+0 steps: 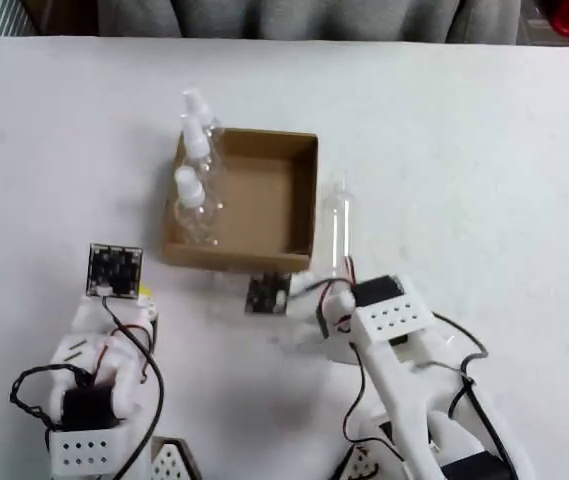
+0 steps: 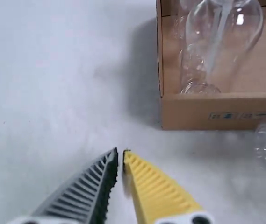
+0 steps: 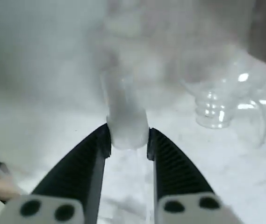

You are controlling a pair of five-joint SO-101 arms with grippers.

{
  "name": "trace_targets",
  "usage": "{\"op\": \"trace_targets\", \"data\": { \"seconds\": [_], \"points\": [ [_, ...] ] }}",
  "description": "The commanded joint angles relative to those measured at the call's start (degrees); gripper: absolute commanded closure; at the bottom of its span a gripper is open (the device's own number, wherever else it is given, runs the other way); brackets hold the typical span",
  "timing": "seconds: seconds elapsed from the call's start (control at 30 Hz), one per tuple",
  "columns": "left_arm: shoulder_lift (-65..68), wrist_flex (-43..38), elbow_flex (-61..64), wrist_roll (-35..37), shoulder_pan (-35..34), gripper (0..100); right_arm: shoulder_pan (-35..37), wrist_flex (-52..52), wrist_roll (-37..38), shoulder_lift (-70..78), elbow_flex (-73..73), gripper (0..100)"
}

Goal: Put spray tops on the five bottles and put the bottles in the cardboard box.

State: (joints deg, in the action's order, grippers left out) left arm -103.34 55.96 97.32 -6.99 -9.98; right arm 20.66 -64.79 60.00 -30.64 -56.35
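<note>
The cardboard box (image 1: 299, 195) stands open in the middle of the table. Three clear bottles (image 1: 196, 170) with white spray tops lean inside along its left wall, and their bases (image 2: 200, 86) appear in the left wrist view. A clear bottle (image 1: 341, 215) lies on its side just right of the box, its neck pointing away from my right gripper (image 3: 127, 142). That gripper is shut on a white spray top (image 3: 125, 123). In the high view my right gripper (image 1: 336, 305) sits just below the bottle. My left gripper (image 2: 119, 156) is shut and empty, low over the table by the box's front left corner.
Bare white table (image 1: 484, 130) lies behind and to the left of the box. The left arm's body (image 1: 89, 400) rests near the front left edge, and the right arm (image 1: 414, 390) runs in from the front right. Chairs stand behind the far edge.
</note>
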Motion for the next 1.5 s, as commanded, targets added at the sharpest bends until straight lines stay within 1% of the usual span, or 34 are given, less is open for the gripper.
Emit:
{"op": "trace_targets", "data": {
  "seconds": [0.0,0.1,0.17,0.27,0.37,0.5,0.6,0.73,0.83,0.9,0.97,1.03,1.2,1.27,1.37,1.47],
  "points": [
    [-1.10,0.00,-0.18,-0.62,-0.48,98,0.57,-6.55,-11.69,-0.66,10.11,98.2],
    [-1.10,-0.18,-0.18,-0.62,-0.48,98,3.65,-10.33,-24.09,-0.57,16.00,98.2],
    [-1.10,-0.18,-0.18,-0.62,-0.48,98,8.04,-10.68,-30.95,-0.13,17.14,98.2],
    [-1.10,-0.09,-0.18,-0.62,-0.48,98,15.69,-8.40,-38.86,-0.13,16.97,98.2],
    [-1.10,-0.09,-0.18,-0.62,-0.57,98,20.97,-2.86,-45.19,-0.04,16.97,98.2],
    [-1.10,-0.09,-0.18,-0.62,-0.57,98,22.90,7.87,-54.24,0.13,16.26,98.1],
    [-1.10,-0.09,-0.18,-0.62,-0.57,98,24.66,17.27,-59.34,2.07,14.07,98.1],
    [-1.10,-0.09,-0.18,-0.62,-0.57,98,28.18,27.91,-62.86,8.48,12.04,98.2],
    [-1.10,-0.18,-0.18,-0.62,-0.57,98,30.73,33.45,-65.32,14.64,12.48,98.1],
    [-1.10,-0.18,-0.18,-0.62,-0.57,98,31.34,37.05,-65.76,18.07,13.19,98.1],
    [-1.10,-0.26,-0.18,-0.62,-0.57,98,31.43,38.55,-65.85,20.53,14.24,97.9],
    [-1.10,-0.26,-0.18,-0.62,-0.57,98,31.43,38.37,-65.85,22.11,15.47,95.5],
    [-1.10,-0.35,-0.18,-0.62,-0.57,98,31.43,34.59,-65.67,20.79,16.09,77.8],
    [-1.10,-0.35,-0.18,-0.62,-0.57,98,31.52,32.04,-65.41,18.51,16.09,73.5],
    [-1.10,-0.35,-0.18,-0.62,-0.57,98,31.16,27.38,-65.32,13.41,16.09,74.7],
    [-1.10,-0.35,-0.18,-0.62,-0.57,98,29.49,22.37,-65.32,7.16,16.09,81.6]
  ]
}}
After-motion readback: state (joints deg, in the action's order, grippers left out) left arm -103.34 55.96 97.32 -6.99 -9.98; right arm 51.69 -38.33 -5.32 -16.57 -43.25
